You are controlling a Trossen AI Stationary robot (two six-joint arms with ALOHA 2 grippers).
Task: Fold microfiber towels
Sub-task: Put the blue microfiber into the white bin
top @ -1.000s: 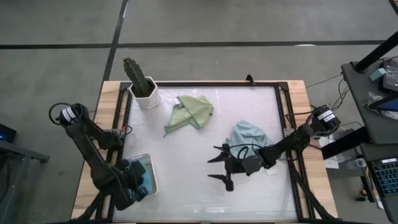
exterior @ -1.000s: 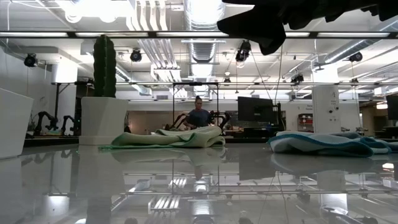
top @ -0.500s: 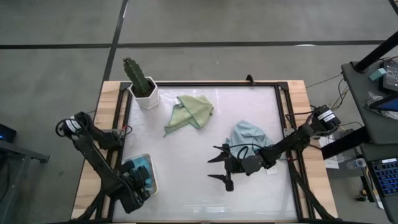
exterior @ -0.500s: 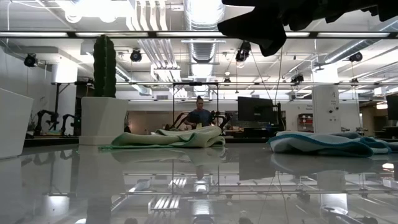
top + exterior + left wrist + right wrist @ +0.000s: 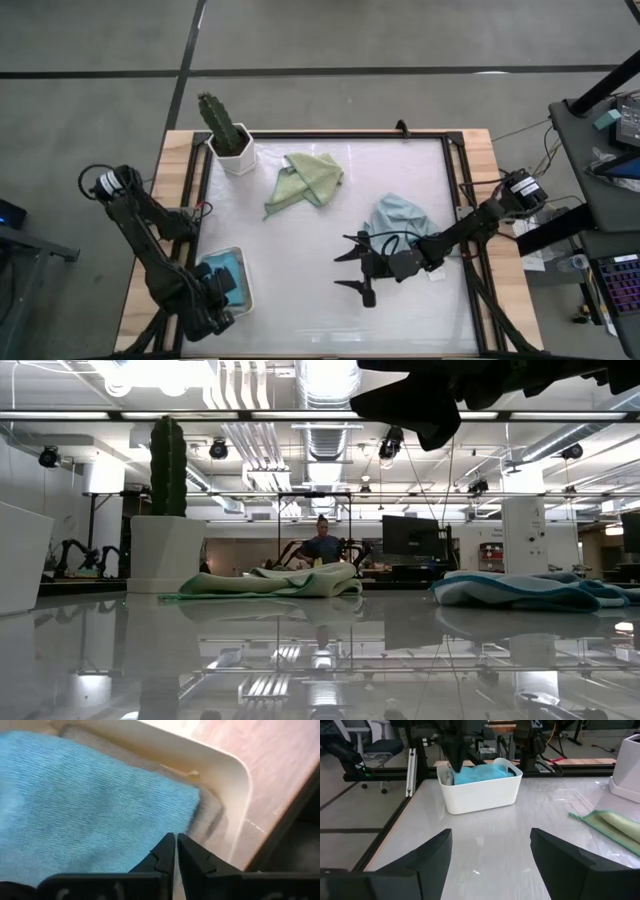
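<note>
A white tray (image 5: 243,275) stands at the table's near left. In it a blue towel (image 5: 90,805) lies on top of a grey towel (image 5: 210,812). My left gripper (image 5: 176,842) is shut and points down over the blue towel's edge near a tray corner (image 5: 454,762). A sage green towel (image 5: 308,178) lies crumpled at the far middle of the table. A pale blue towel (image 5: 400,215) lies bunched at the right. Beside it my right gripper (image 5: 350,270) hangs open and level above bare table, facing the tray (image 5: 480,792). My left gripper's shut fingertips (image 5: 170,847) stand over the edge of the blue towel (image 5: 165,827) in the tray, coming from above and pointing down. I cannot tell whether they touch the cloth.
A potted cactus (image 5: 228,135) stands at the far left corner. A dark frame rail (image 5: 455,160) runs around the table top. Bare table lies between the tray and my right gripper. Beyond the table, in the low view, a person (image 5: 321,545) sits far off.
My left arm has swung a little toward the table's near edge and come back to about where it was, over the tray, with its wrist slightly turned. The towels and my right arm have kept still.
</note>
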